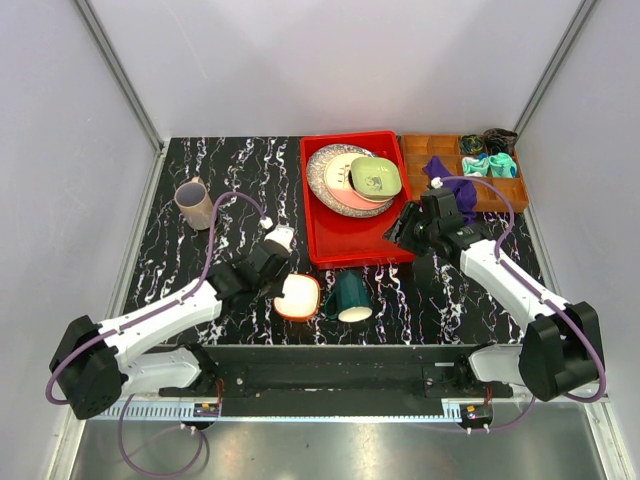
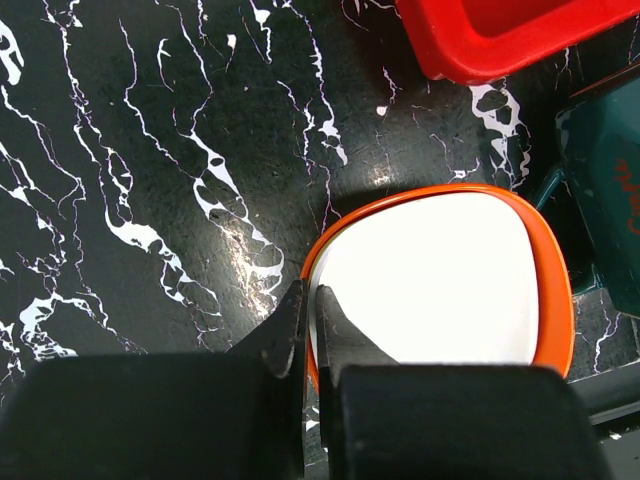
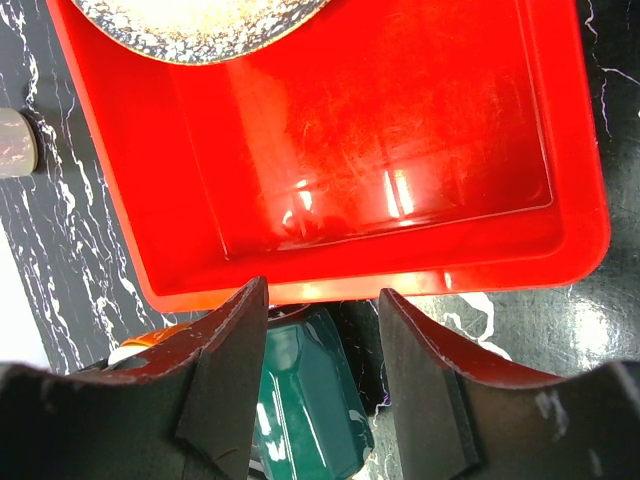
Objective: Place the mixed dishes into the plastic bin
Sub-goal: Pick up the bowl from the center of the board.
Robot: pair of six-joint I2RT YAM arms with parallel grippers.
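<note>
Pinching orange-white bowl [image 2: 440, 280] rim: left gripper [image 2: 310, 310] | right gripper [image 3: 322, 330] jaws apart, over red bin [image 3: 350, 150] edge

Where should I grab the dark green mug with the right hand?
Probably across the body, from above. The dark green mug seems to lie on its side, mouth toward the arms, so its flanks are exposed; the handle juts left, so grip behind it. The right hand is open nearby.
</note>
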